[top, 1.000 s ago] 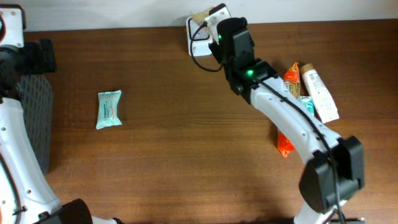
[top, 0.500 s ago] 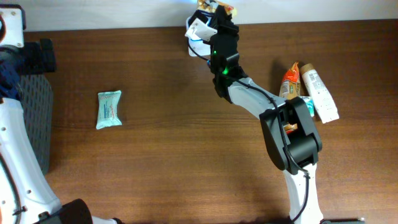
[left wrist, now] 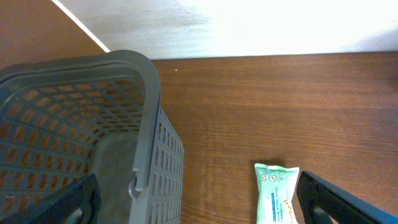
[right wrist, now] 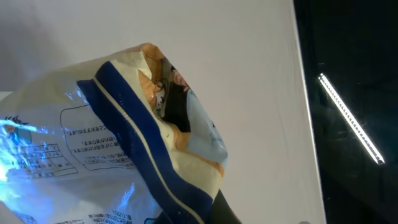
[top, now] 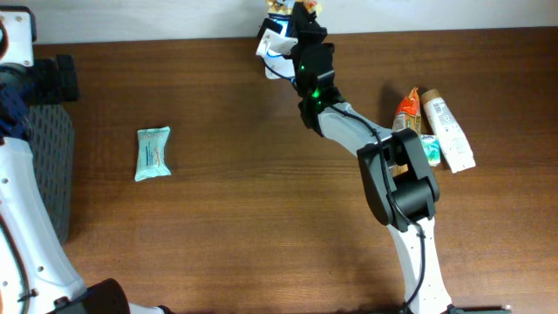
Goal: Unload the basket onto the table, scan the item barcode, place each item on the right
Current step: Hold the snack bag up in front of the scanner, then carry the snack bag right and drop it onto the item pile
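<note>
Snack packet [right wrist: 124, 143] sits clamped in my closed right end effector [top: 302, 19] at the top centre of the overhead view, just above the white scanner [top: 272, 44]. I judge I'm mid-scan. Next, the packet goes to the pile on the right.

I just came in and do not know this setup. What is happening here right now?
The right gripper is shut on a yellow and blue snack bag at the far edge of the table, beside the white scanner; blue light falls on the bag's print. The left gripper hangs open by the grey basket, holding nothing. A teal packet lies alone on the table, and more items sit in a pile on the right.
</note>
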You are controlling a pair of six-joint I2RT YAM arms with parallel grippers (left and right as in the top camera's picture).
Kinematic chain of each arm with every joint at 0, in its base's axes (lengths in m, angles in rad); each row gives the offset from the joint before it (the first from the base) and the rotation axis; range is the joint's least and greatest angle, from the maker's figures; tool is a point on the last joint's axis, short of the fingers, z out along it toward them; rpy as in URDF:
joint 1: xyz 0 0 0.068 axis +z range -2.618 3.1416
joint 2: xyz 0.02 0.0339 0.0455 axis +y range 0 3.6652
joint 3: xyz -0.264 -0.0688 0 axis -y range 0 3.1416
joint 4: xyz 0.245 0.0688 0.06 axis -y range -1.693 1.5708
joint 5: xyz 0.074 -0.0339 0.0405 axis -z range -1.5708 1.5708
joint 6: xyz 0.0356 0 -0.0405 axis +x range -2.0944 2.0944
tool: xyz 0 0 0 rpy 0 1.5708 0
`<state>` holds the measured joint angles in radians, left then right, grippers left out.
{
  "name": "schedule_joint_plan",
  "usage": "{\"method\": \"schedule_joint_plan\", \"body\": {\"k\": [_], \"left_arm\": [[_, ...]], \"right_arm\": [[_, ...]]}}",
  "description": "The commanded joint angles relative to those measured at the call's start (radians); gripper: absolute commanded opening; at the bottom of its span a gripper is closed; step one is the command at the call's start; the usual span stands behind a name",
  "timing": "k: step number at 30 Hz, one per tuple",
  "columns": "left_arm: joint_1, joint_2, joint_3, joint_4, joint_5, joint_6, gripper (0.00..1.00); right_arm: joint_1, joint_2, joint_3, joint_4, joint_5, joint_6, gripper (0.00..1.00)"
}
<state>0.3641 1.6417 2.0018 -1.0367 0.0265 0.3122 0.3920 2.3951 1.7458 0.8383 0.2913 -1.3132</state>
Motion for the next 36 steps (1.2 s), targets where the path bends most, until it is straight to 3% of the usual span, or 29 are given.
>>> {"method": "schedule_joint_plan", "body": {"k": [1, 10, 12, 17, 19, 21, 23, 25, 28, 31, 36], "left_arm": [[0.002, -0.011, 0.011, 0.0, 0.004, 0.011, 0.99], [0.002, -0.011, 0.011, 0.0, 0.004, 0.011, 0.99], [0.002, -0.011, 0.011, 0.0, 0.004, 0.011, 0.99], [0.002, -0.011, 0.011, 0.0, 0.004, 0.011, 0.99], [0.002, -0.011, 0.011, 0.0, 0.004, 0.011, 0.99], [0.002, -0.011, 0.011, -0.002, 0.004, 0.011, 0.99], [0.002, -0.011, 0.011, -0.002, 0.004, 0.011, 0.99], [0.002, -0.011, 0.011, -0.002, 0.004, 0.011, 0.99], [0.002, -0.011, 0.011, -0.002, 0.004, 0.011, 0.99], [0.002, -0.011, 0.011, -0.002, 0.004, 0.011, 0.99], [0.002, -0.011, 0.011, -0.002, 0.004, 0.011, 0.99]], "right_arm": [[-0.017, 0.002, 0.081, 0.015, -0.039, -0.018, 0.04], [-0.027, 0.002, 0.1, 0.014, -0.058, -0.044, 0.04], [-0.019, -0.033, 0.099, -0.079, -0.043, -0.04, 0.04], [0.001, -0.242, 0.099, -0.227, 0.127, 0.175, 0.04], [0.045, -0.381, 0.099, -0.496, 0.158, 0.373, 0.04], [0.087, -0.544, 0.099, -0.899, 0.123, 0.74, 0.04], [0.067, -0.713, 0.1, -1.275, -0.093, 1.133, 0.04], [-0.008, -0.85, 0.099, -1.54, -0.287, 1.372, 0.04], [-0.227, -0.977, 0.099, -1.88, -0.559, 1.428, 0.04], [-0.473, -0.954, 0.092, -2.159, -0.572, 1.453, 0.04], [-0.737, -0.71, -0.066, -2.105, -0.708, 1.343, 0.04]]}}
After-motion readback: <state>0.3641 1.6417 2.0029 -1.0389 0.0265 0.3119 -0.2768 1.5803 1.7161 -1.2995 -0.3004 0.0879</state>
